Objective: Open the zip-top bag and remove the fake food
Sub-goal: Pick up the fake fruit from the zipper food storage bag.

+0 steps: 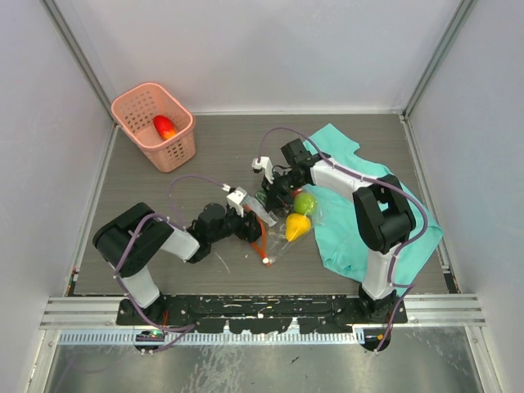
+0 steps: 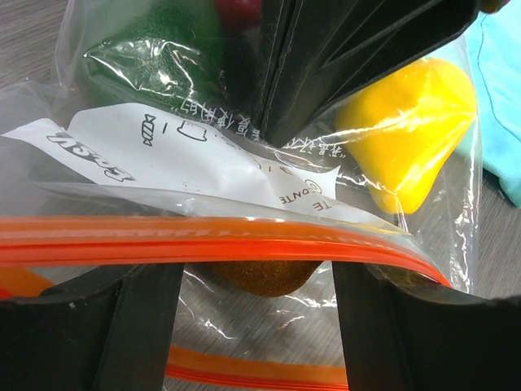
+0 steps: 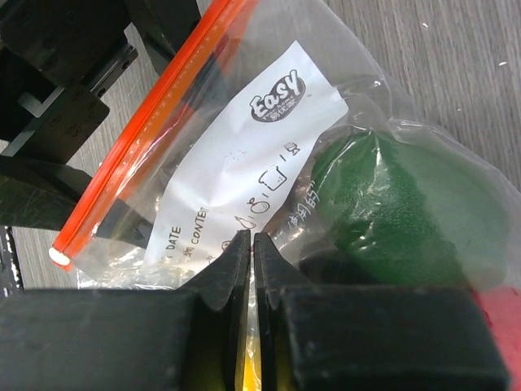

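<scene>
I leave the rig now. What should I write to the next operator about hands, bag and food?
Left hand: open, between the orange zip strips.
Right hand: shut on the zip-top bag beside its label.
Bag lies mid-table at the teal cloth's edge; yellow and green fake food inside.
Done: one red piece in the pink basket.
Left: open the mouth, remove the rest.

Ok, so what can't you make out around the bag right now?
Top view: zip-top bag mouth, under the left pincer and right pincer.
Left wrist: red piece, mostly behind the right pincer; brown piece, crossed by the zip strip.
Right wrist: red piece, cut by the frame edge.
Top view: red item in the pink basket, too small to name.
</scene>
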Action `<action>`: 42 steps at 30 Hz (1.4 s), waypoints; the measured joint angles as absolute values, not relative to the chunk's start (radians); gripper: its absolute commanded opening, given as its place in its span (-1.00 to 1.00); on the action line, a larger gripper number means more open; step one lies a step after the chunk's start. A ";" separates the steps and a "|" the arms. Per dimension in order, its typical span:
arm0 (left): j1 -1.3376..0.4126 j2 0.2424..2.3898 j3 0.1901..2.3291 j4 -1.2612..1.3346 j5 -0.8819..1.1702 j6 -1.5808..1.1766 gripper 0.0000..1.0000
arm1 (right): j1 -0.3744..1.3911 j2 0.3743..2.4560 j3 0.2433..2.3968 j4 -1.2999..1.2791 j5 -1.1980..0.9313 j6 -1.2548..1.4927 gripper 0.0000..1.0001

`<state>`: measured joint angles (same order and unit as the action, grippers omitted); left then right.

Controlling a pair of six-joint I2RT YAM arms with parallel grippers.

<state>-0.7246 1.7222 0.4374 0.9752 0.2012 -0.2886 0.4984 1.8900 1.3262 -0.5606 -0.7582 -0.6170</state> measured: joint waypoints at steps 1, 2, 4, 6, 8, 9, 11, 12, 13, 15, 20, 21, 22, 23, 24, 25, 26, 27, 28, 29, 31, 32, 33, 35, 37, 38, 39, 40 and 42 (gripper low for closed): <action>-0.725 1.722 0.437 0.975 0.201 -0.300 0.34 | 0.503 1.892 1.327 -0.560 -0.750 -0.609 -0.77; -0.725 1.722 0.437 0.974 0.201 -0.304 0.34 | 0.508 1.894 1.330 -0.561 -0.741 -0.602 -0.77; -0.725 1.722 0.442 0.966 0.200 -0.323 0.35 | 0.517 1.910 1.345 -0.565 -0.729 -0.594 -0.77; -0.725 1.722 0.453 0.948 0.196 -0.341 0.34 | 0.523 1.932 1.366 -0.577 -0.720 -0.594 -0.77; -0.725 1.720 0.473 0.911 0.194 -0.366 0.34 | 0.529 1.950 1.383 -0.592 -0.712 -0.596 -0.78; -0.725 1.715 0.480 0.891 0.190 -0.382 0.34 | 0.529 1.952 1.391 -0.599 -0.709 -0.597 -0.78; -0.725 1.704 0.499 0.844 0.182 -0.414 0.34 | 0.529 1.954 1.405 -0.623 -0.702 -0.601 -0.79; -0.725 1.699 0.506 0.821 0.177 -0.432 0.34 | 0.529 1.956 1.411 -0.636 -0.700 -0.604 -0.79; -0.725 1.694 0.511 0.804 0.173 -0.446 0.34 | 0.531 1.958 1.415 -0.641 -0.700 -0.605 -0.80; -0.725 1.685 0.515 0.776 0.163 -0.481 0.36 | 0.533 1.967 1.427 -0.654 -0.700 -0.611 -0.81; -0.725 1.669 0.529 0.717 0.145 -0.556 0.48 | 0.537 1.985 1.453 -0.677 -0.702 -0.622 -0.82; -0.725 1.667 0.531 0.706 0.143 -0.564 0.51 | 0.537 1.986 1.455 -0.681 -0.702 -0.623 -0.82; -0.725 1.665 0.535 0.684 0.142 -0.576 0.53 | 0.537 1.988 1.456 -0.686 -0.701 -0.624 -0.83; -0.725 1.664 0.536 0.675 0.140 -0.585 0.55 | 0.538 1.990 1.457 -0.691 -0.701 -0.625 -0.83; -0.725 1.661 0.540 0.666 0.138 -0.590 0.58 | 0.537 1.991 1.457 -0.697 -0.702 -0.627 -0.83; -0.725 1.658 0.546 0.650 0.135 -0.595 0.61 | 0.537 1.992 1.459 -0.704 -0.705 -0.631 -0.83; -0.725 1.654 0.551 0.636 0.133 -0.598 0.63 | 0.537 1.995 1.460 -0.713 -0.709 -0.635 -0.83; -0.726 1.651 0.555 0.624 0.129 -0.601 0.64 | 0.537 1.996 1.463 -0.720 -0.714 -0.640 -0.83; -0.726 1.648 0.560 0.611 0.124 -0.606 0.64 | 0.538 1.997 1.464 -0.726 -0.717 -0.645 -0.83; -0.726 1.645 0.563 0.601 0.118 -0.608 0.64 | 0.537 1.998 1.465 -0.734 -0.721 -0.650 -0.84; -0.726 1.642 0.568 0.585 0.109 -0.610 0.63 | 0.537 1.999 1.466 -0.750 -0.728 -0.658 -0.84; -0.726 1.641 0.569 0.582 0.107 -0.610 0.61 | 0.538 2.001 1.467 -0.757 -0.731 -0.661 -0.84; -0.726 1.641 0.571 0.578 0.104 -0.610 0.59 | 0.538 2.004 1.468 -0.764 -0.735 -0.664 -0.84; -0.726 1.641 0.575 0.569 0.101 -0.610 0.51 | 0.538 2.012 1.472 -0.778 -0.738 -0.670 -0.84; -0.726 1.641 0.580 0.558 0.098 -0.610 0.46 | 0.540 2.023 1.478 -0.793 -0.739 -0.676 -0.84; -0.726 1.641 0.582 0.551 0.097 -0.610 0.43 | 0.540 2.027 1.480 -0.797 -0.740 -0.678 -0.84; -0.726 1.641 0.584 0.547 0.096 -0.610 0.40 | 0.540 2.031 1.483 -0.802 -0.742 -0.680 -0.85; -0.726 1.641 0.586 0.540 0.094 -0.610 0.37 | 0.541 2.032 1.483 -0.805 -0.743 -0.680 -0.85; -0.726 1.641 0.588 0.532 0.093 -0.612 0.35 | 0.541 2.034 1.484 -0.813 -0.746 -0.683 -0.85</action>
